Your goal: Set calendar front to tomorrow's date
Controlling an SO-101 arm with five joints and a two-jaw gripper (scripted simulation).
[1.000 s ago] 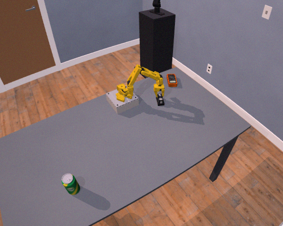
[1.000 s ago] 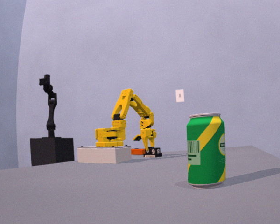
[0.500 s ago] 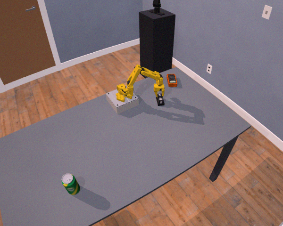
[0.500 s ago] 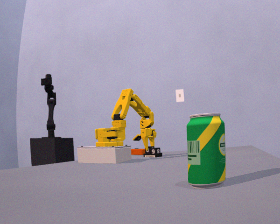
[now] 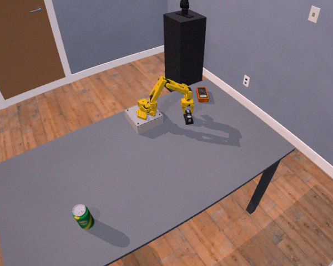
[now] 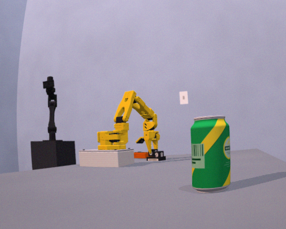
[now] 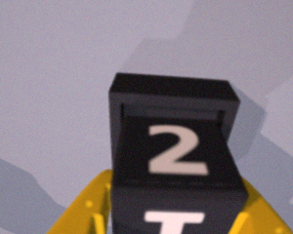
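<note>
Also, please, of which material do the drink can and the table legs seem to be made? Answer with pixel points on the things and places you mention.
Drink can (image 5: 84, 218) (image 6: 209, 153): probably thin aluminium, with glossy green and yellow print; the bare silvery rim and lid suggest it.
Table leg (image 5: 263, 187), the one I can see: perhaps painted metal, dark and matt; no wood grain shows, but plastic is possible.

Yellow arm (image 5: 158, 87) (image 6: 124, 106) with black joints (and small round holes).
</note>
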